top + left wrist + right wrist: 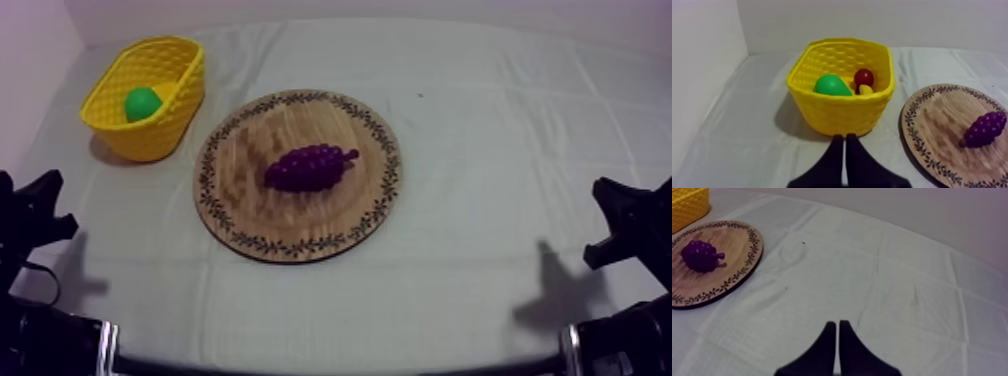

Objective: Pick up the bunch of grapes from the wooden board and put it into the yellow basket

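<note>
Near side, left gripper (pixel 843 137): fingers pressed together in a narrow wedge, clenched on nothing, well above the cloth (pixel 747 130).

Straight ahead of these jaws, near, across a strip of cloth: basket (pixel 839 112), count 1, upright, its near wall facing the jaws. Contents, 3 fruit:
- pear (pixel 831 86), green, left of the jaws' line
- small red fruit (pixel 864 77), right of the pear, toward the far wall
- banana (pixel 866 90), just an end showing, just beside the small red fruit on its near side

Ahead and to the right of the left jaws, beside the basket but apart from it: board (pixel 937 125), count 1, flat on the cloth. The grapes (pixel 984 129), 1 bunch, lie on the board. In the top view they sit about its middle, stem pointing away from the basket, well apart from both sets of jaws.

Other side, right gripper (pixel 837 323): fingers likewise together, clenched on nothing. Open cloth lies ahead of these jaws. Farther off, ahead and left, is the board with the grapes, and beyond it a corner of the basket.
</note>
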`<move>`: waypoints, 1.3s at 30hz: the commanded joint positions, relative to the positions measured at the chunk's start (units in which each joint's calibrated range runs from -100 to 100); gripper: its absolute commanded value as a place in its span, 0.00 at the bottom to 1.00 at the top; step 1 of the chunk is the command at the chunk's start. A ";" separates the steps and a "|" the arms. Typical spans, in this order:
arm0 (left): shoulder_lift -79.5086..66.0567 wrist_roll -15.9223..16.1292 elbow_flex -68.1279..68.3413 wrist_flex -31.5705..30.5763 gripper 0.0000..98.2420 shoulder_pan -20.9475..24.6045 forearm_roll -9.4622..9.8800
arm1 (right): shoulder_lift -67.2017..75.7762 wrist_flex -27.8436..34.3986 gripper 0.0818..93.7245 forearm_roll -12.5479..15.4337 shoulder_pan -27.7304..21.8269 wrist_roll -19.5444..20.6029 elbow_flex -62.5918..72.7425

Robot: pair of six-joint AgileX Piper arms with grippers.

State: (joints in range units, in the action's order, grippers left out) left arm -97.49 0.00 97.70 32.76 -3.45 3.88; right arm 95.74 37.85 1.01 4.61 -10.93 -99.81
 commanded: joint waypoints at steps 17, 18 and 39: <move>27.10 -1.60 -38.19 15.77 0.00 -6.49 0.04 | 0.01 -0.03 0.00 -0.01 -0.02 -0.01 0.03; 28.46 -1.44 -40.17 16.81 0.00 -7.00 0.00 | 0.01 -0.03 0.00 -0.01 -0.02 -0.02 0.03; 57.14 0.52 -76.32 31.24 0.00 -20.04 -0.93 | 0.01 -0.03 0.00 -0.01 -0.02 -0.03 0.03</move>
State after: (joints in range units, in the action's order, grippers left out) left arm -43.62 0.49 25.29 63.02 -22.24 2.94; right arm 95.74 37.85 1.01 4.61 -10.96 -99.81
